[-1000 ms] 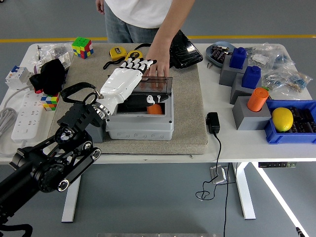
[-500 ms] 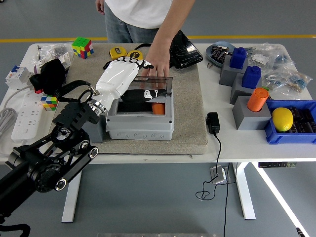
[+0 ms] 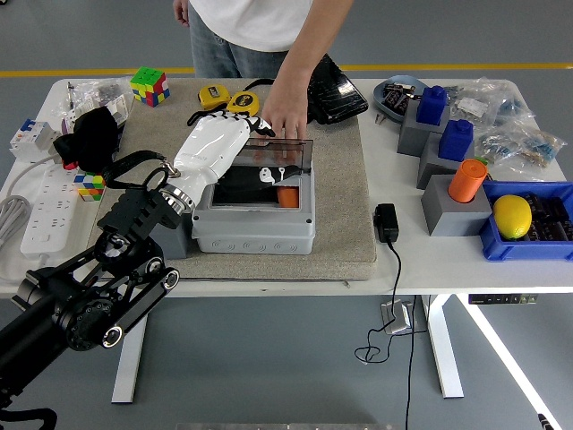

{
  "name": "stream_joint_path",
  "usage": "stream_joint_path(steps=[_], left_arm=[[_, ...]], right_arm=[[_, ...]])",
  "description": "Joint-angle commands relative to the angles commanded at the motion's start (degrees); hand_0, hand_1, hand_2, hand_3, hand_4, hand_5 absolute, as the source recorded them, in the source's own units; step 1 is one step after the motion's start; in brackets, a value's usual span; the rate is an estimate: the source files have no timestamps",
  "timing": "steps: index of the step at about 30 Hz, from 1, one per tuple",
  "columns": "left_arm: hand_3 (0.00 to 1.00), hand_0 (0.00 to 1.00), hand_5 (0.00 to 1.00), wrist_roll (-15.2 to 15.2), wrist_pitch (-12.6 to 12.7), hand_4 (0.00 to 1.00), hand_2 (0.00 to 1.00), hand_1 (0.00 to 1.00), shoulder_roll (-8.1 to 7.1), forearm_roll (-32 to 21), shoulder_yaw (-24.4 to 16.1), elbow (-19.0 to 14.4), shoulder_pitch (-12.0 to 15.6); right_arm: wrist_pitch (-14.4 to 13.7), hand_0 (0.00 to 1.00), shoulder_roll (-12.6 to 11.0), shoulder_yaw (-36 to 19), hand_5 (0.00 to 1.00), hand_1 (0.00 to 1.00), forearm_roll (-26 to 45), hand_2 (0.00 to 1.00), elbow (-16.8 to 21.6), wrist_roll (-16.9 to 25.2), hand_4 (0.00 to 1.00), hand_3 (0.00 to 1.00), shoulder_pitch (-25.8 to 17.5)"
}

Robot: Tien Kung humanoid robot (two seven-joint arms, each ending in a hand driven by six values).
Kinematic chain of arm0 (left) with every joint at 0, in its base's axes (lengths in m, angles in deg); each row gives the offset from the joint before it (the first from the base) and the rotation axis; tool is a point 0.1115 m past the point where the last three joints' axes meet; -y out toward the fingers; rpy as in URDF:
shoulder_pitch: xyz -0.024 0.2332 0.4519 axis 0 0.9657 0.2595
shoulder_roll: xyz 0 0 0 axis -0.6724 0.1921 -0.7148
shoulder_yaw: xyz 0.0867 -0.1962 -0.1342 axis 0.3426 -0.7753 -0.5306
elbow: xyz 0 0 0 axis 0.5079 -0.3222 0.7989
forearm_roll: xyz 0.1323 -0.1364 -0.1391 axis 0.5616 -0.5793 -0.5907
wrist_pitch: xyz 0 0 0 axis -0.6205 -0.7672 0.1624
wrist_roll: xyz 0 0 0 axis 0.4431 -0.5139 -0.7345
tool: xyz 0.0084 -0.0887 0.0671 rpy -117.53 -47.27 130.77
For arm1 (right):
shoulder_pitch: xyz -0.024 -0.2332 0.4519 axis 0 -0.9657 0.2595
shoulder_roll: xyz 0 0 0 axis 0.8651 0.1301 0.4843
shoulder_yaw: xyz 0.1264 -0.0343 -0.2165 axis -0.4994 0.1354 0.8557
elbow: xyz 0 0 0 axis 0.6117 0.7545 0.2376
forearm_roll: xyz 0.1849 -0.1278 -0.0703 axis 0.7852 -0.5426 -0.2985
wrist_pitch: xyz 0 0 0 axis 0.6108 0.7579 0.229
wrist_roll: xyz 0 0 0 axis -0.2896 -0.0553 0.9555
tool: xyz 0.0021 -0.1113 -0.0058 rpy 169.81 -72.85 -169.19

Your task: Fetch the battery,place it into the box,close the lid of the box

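Closing: left hand [image 3: 219,143] is at the lid [image 3: 285,154], fingers [image 3: 255,125] curled over its 12 o'clock edge.
Bracing: person's hand [image 3: 283,118] steadies the box [image 3: 255,219].

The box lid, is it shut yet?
Not yet. The lid stands raised behind the box; an orange thing shows inside.
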Motion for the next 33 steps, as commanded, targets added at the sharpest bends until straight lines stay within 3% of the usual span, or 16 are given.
stream_joint_path(steps=[14, 20, 21, 33], left_arm=[[0.695, 0.725, 0.998, -0.91, -1.14, 0.998, 0.685, 0.703, -0.44, -0.40, 0.54, 0.10, 0.29], [0.697, 0.727, 0.998, -1.11, -1.27, 0.998, 0.690, 0.708, -1.49, -1.36, 1.19, -1.06, 0.92], [0.691, 0.666, 0.998, -1.17, -1.32, 0.998, 0.676, 0.661, -1.57, -1.44, 1.20, -1.19, 0.99], [0.690, 0.658, 0.998, -2.14, -2.36, 0.998, 0.674, 0.659, -2.80, -1.78, 2.81, -2.90, 1.39]], right_arm=[[-0.05, 0.823, 0.05, -0.33, 0.998, 0.789, -0.10, 0.764, 0.00, 0.06, 0.998, 0.797, 0.19], [-0.07, 0.823, 0.05, -0.67, 0.998, 0.789, -0.28, 0.763, 0.00, 0.04, 0.998, 0.797, 0.22], [-0.07, 0.824, 0.05, -0.69, 0.998, 0.788, -0.30, 0.763, 0.00, 0.03, 0.998, 0.797, 0.20], [-0.10, 0.823, -0.06, -0.88, 0.998, 0.788, -0.20, 0.764, 0.00, 0.14, 0.998, 0.797, 0.36]])
